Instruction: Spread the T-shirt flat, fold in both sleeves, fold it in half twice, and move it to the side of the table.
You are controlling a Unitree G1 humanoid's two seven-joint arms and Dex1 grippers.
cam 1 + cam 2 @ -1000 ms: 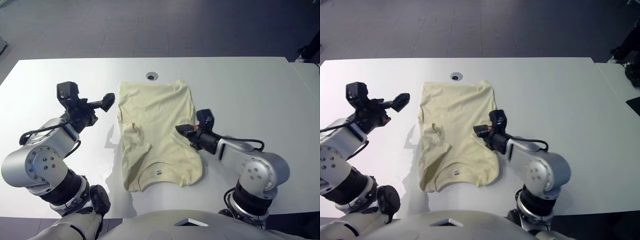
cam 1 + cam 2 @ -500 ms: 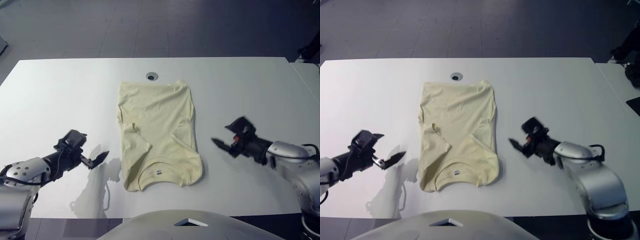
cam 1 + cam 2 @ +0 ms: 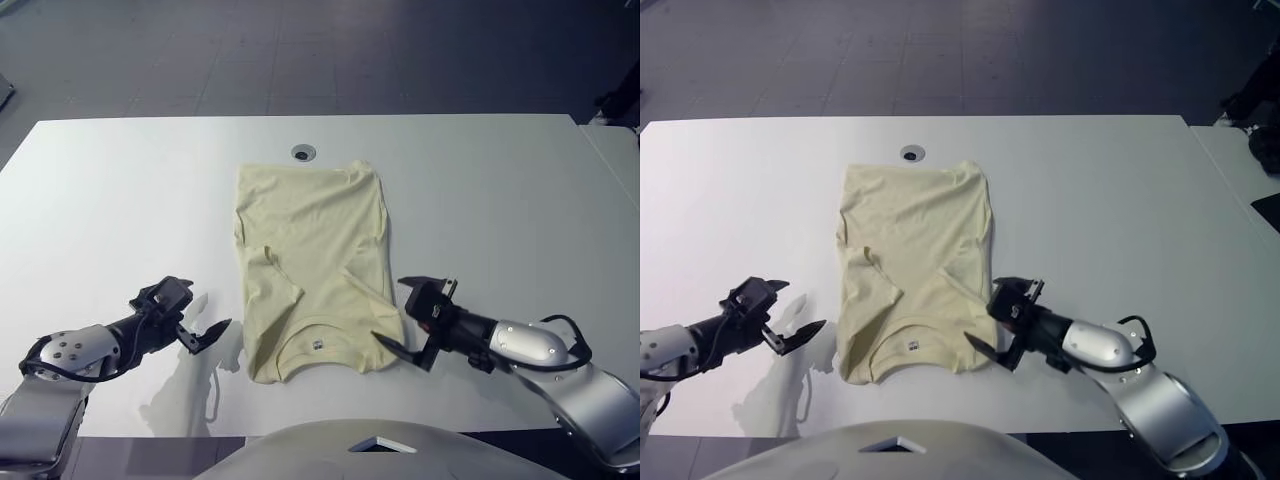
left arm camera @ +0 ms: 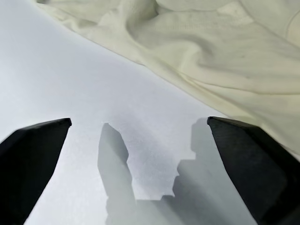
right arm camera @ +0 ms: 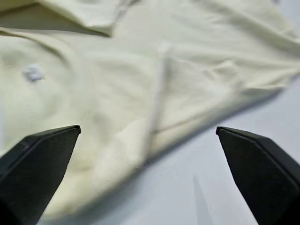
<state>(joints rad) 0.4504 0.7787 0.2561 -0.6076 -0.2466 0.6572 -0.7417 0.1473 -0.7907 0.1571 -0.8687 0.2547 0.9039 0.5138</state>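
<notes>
T-shirt (image 3: pixel 315 265) lies mid-table (image 3: pixel 500 180) as a long narrow strip, both sleeves (image 3: pixel 275 280) already turned in over the body and the neck end (image 3: pixel 320 360) nearest the robot. What changed: a second ago I had the right gripper (image 3: pixel 390 312) sitting on the cloth at the right sleeve fold and the left gripper (image 3: pixel 207 315) raised beside the shirt's upper left edge. Half a second ago both had swung out low to the sides, well apart from the shirt. Now both have closed back in at the near end. The right one is just beside the near right corner, its lower finger at the edge of the cloth, though I can't confirm contact. The left one sits near the near left corner, with bare table between it and the hem. Wrist views: left gripper (image 4: pixel 139 121) spread wide, nothing between the fingers, shirt edge ahead; right gripper (image 5: pixel 148 127) equally wide, nothing held, cloth right in front. My read is that the sleeve step is done and I'm lining up for the first half fold, pinching both near corners. The risk is catching only the top layer and undoing a sleeve.
</notes>
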